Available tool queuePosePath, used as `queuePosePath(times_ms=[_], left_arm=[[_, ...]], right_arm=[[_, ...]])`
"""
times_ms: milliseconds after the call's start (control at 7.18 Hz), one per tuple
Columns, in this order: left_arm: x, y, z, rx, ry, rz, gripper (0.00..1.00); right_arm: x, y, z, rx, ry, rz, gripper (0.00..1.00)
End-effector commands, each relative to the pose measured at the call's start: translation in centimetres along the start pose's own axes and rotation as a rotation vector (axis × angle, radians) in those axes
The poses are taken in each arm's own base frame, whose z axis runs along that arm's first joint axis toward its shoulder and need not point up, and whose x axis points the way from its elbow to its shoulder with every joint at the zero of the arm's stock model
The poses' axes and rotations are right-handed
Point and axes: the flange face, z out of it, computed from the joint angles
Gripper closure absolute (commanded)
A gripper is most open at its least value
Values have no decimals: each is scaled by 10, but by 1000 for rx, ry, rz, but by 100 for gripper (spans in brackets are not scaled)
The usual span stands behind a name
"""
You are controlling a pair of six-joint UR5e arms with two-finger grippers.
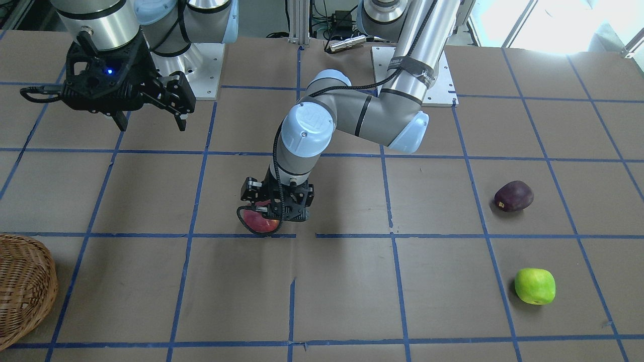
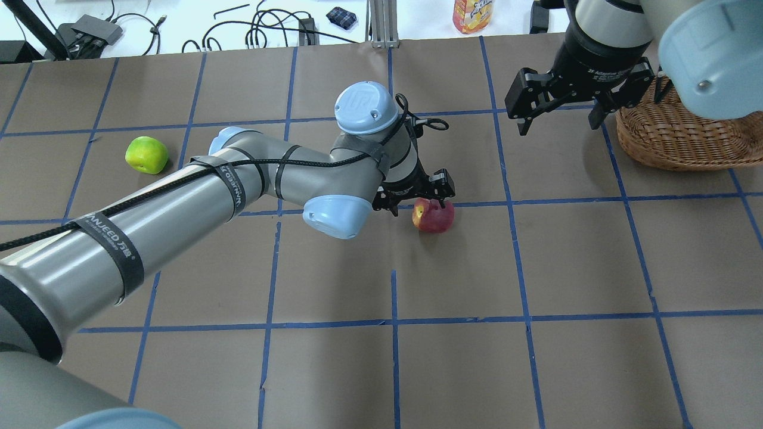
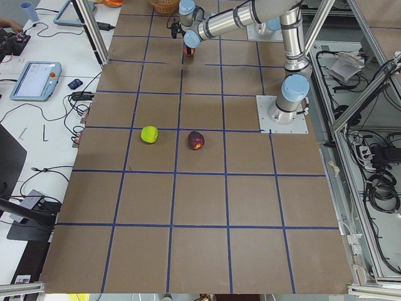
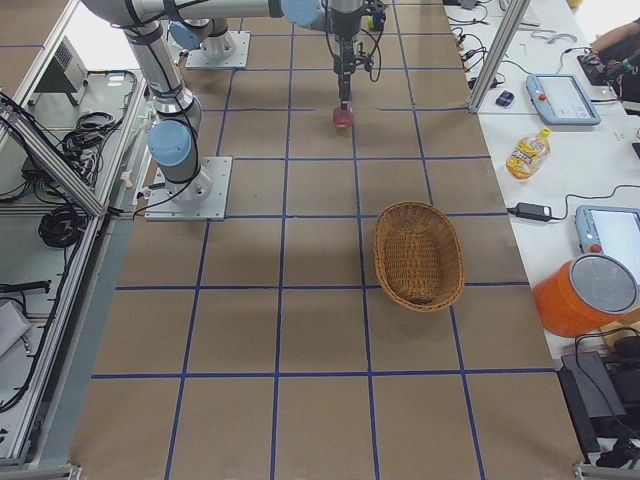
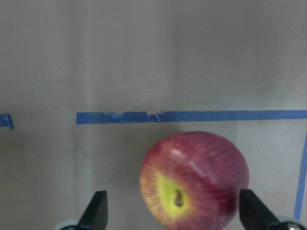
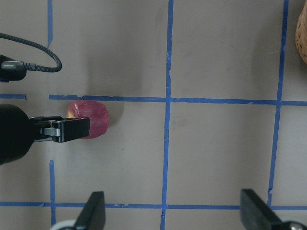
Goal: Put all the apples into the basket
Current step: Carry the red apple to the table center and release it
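A red apple [image 2: 434, 215] lies on the table near the middle. My left gripper [image 2: 417, 199] is lowered over it, open, with the apple between its fingers. In the left wrist view the apple [image 5: 194, 179] sits nearer the right finger [image 5: 252, 211], with a gap to the left one. My right gripper [image 2: 560, 116] is open and empty, above the table beside the wicker basket [image 2: 667, 156]. A green apple [image 1: 535, 285] and a dark purple apple [image 1: 513, 196] lie on the table on my left side. The purple one is hidden behind my left arm in the overhead view.
The basket [image 4: 380, 250] stands near the table's far edge on my right side. A juice bottle [image 2: 471, 15], cables and tablets lie on the bench beyond that edge. Blue tape lines grid the brown table.
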Motion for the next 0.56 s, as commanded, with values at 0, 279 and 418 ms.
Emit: queuePosePath(times_ms=[0,279,418], left_arm=[[-111,-34,-60,-63,-126,93,0],[-217,-33,-120,-150,-347,174,0],[-285,-32,-138,-200,-410,217,0]], right_arm=[[0,0,0,0,0,0,0],[0,0,2,0,1,0,0],[0,-3,7,-5,1,-3,0]])
